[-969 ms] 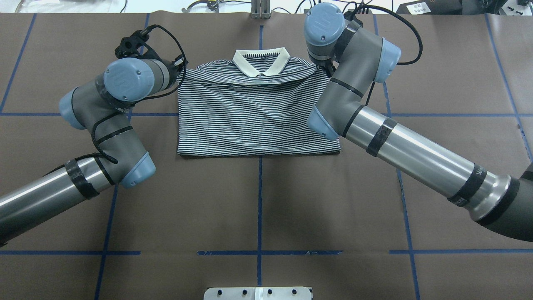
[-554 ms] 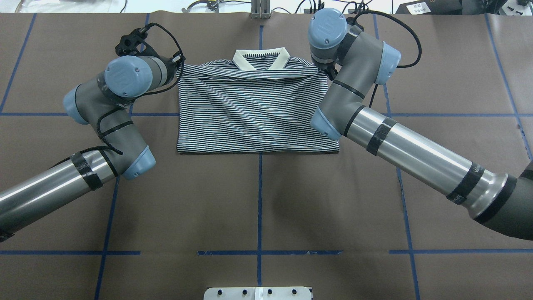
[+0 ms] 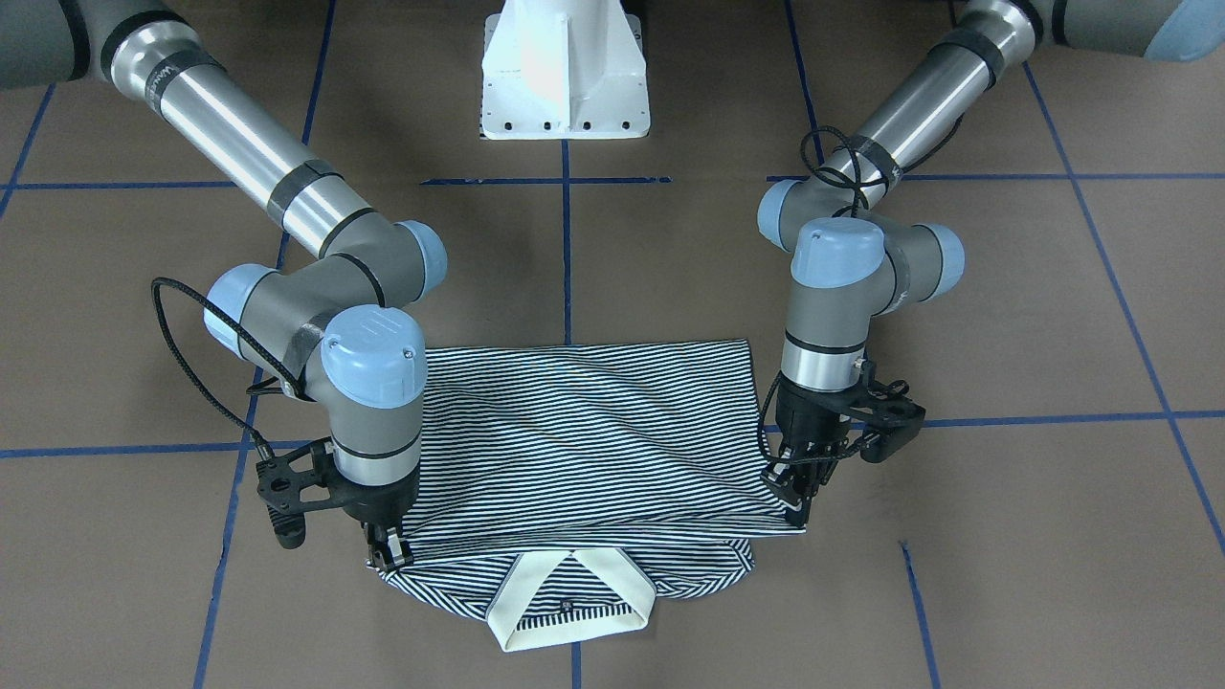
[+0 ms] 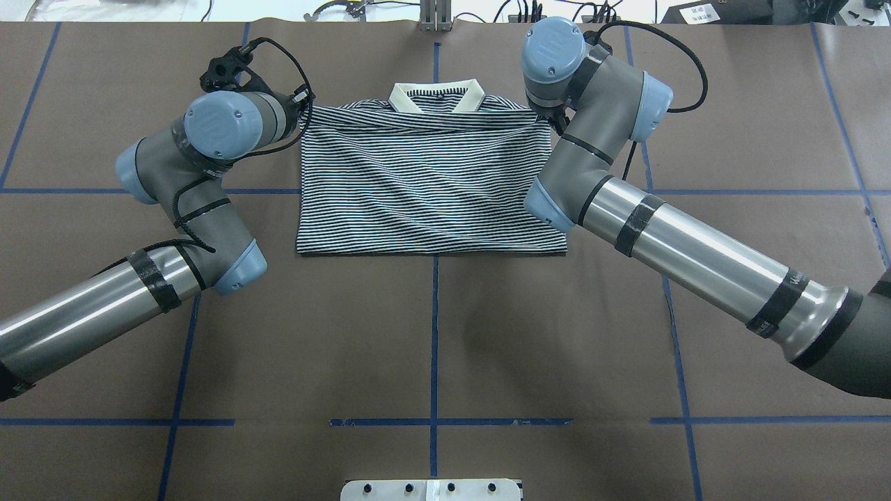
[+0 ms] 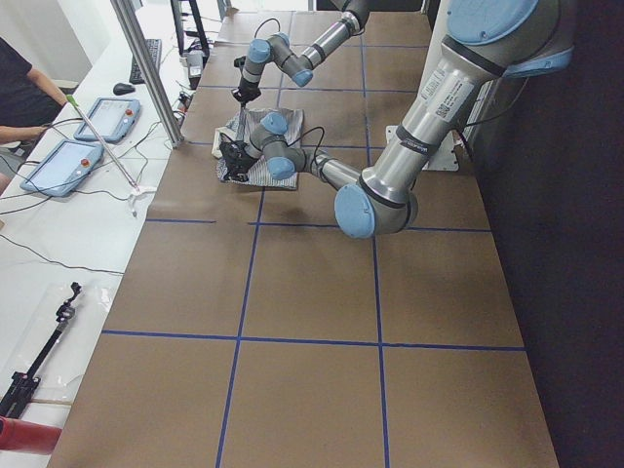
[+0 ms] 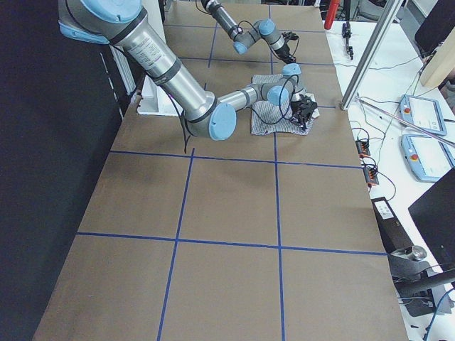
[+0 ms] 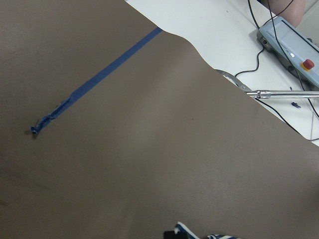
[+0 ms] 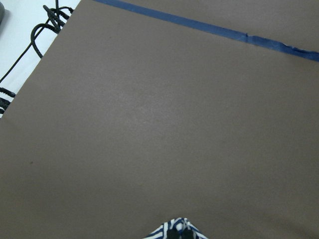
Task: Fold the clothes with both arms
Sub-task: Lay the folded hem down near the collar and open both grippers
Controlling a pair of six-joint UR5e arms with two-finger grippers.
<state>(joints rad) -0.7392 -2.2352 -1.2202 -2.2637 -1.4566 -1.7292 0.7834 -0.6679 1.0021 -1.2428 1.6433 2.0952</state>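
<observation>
Dragging polo shirt (image 3: pixel 593 431) further over itself, left gripper (image 3: pixel 797 502) and right gripper (image 3: pixel 389 553) stay clamped on it, collar (image 3: pixel 570 612) just beyond jaws, fold nearly done.

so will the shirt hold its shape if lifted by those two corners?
Likely floppy: the shirt is wrinkled between the left gripper and right gripper pinching its corners, so its middle would probably sag. Probably light, being thin folded fabric. The collar looks stiffer and may keep its shape.
</observation>
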